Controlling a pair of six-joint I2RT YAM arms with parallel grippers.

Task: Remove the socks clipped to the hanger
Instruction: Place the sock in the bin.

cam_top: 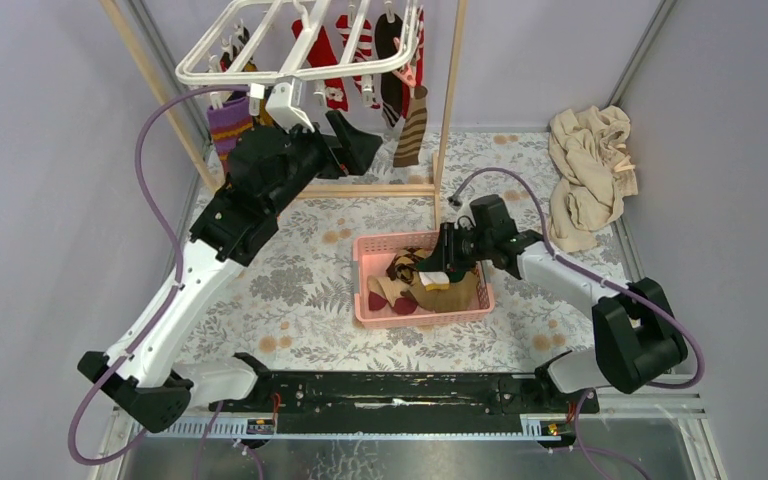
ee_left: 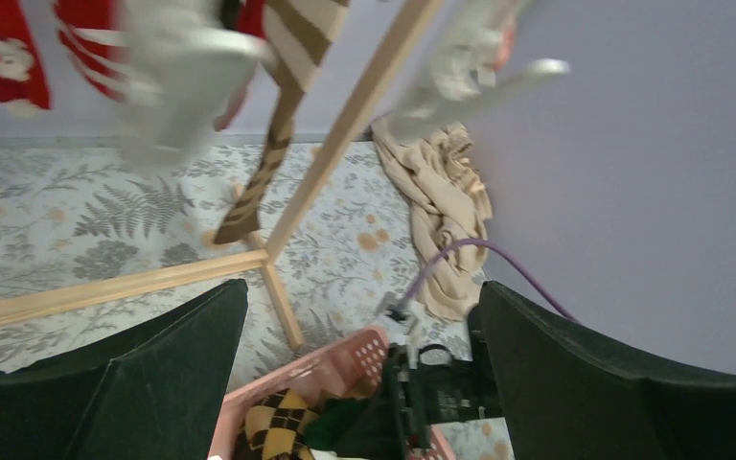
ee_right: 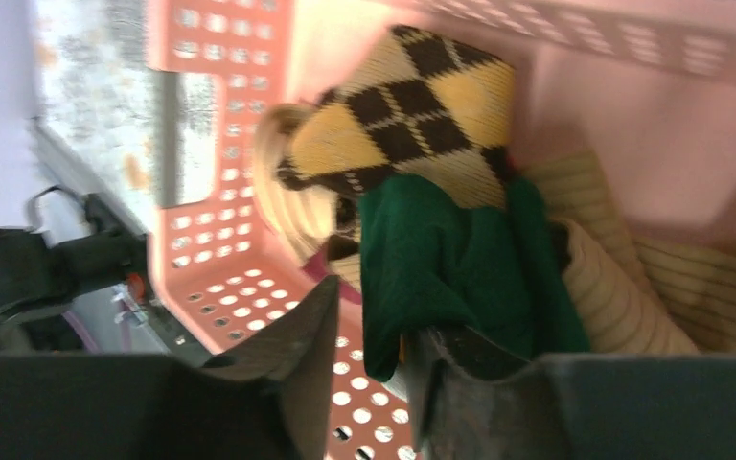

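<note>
The white hanger (cam_top: 295, 45) hangs at the back with several socks clipped to it: red ones (cam_top: 330, 60), a brown striped one (cam_top: 412, 125) and a purple and orange one (cam_top: 228, 120). My left gripper (cam_top: 360, 140) is raised just under the hanger's front edge, open wide and empty. In its wrist view the left gripper (ee_left: 364, 355) faces the brown striped sock (ee_left: 278, 125) from a distance. My right gripper (cam_top: 447, 262) is down inside the pink basket (cam_top: 370, 300). In the right wrist view the right gripper (ee_right: 374, 335) is open a little, and a green sock (ee_right: 441, 259) rests against one finger.
The basket (ee_right: 220, 259) holds several socks, among them a yellow and black argyle one (ee_right: 412, 105). A wooden pole frame (cam_top: 450, 100) stands around the hanger, with its base bar (cam_top: 370, 190) on the table. A beige cloth (cam_top: 590, 175) lies crumpled at the back right.
</note>
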